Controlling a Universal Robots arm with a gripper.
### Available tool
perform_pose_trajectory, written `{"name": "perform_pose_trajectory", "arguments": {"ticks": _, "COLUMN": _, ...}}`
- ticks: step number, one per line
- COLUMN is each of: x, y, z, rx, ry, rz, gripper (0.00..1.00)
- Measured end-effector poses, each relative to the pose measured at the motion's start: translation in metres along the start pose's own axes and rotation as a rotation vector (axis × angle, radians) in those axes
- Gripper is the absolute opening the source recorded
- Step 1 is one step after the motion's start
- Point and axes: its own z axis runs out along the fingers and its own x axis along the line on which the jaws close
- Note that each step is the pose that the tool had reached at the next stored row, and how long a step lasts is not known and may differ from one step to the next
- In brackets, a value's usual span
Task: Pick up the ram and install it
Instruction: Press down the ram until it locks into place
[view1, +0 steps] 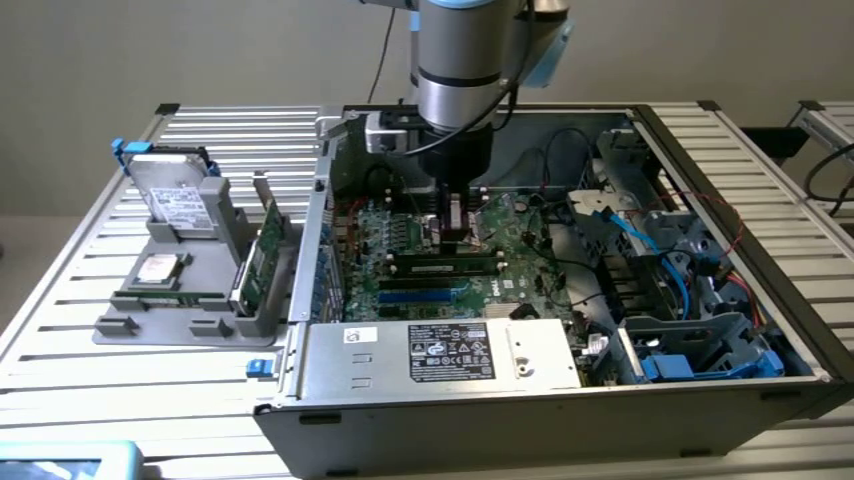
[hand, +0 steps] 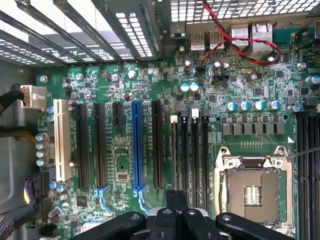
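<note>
- The gripper (view1: 455, 238) is positioned low inside the computer case (view1: 534, 400), over the motherboard (hand: 150, 100).
- Its fingers are closed and holding nothing.
- A ram (view1: 447, 267) appears already seated in a slot.

A table of pale ribbed aluminium slats (view1: 80, 330) carries everything. At its middle and the exterior view's right lies a large grey open computer case (view1: 534, 420), on its side. Just beside it, on the exterior view's left, rests a grey plastic holder tray (view1: 147, 325). A light-blue object (view1: 60, 462) sits at the near left corner.
</note>
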Motion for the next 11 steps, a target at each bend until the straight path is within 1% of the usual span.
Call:
{"name": "perform_pose_trajectory", "arguments": {"ticks": 3, "x": -0.0001, "y": -0.0008, "z": 0.0, "rx": -0.0006, "ry": 0.0004, "rz": 0.006, "gripper": 0.11}}
{"name": "perform_pose_trajectory", "arguments": {"ticks": 9, "x": -0.0001, "y": -0.0008, "z": 0.0, "rx": -0.0061, "ry": 0.0013, "rz": 0.064, "gripper": 0.11}}
{"name": "perform_pose_trajectory", "arguments": {"ticks": 11, "x": -0.0001, "y": -0.0009, "z": 0.0, "rx": -0.0087, "ry": 0.0016, "rz": 0.086, "gripper": 0.11}}
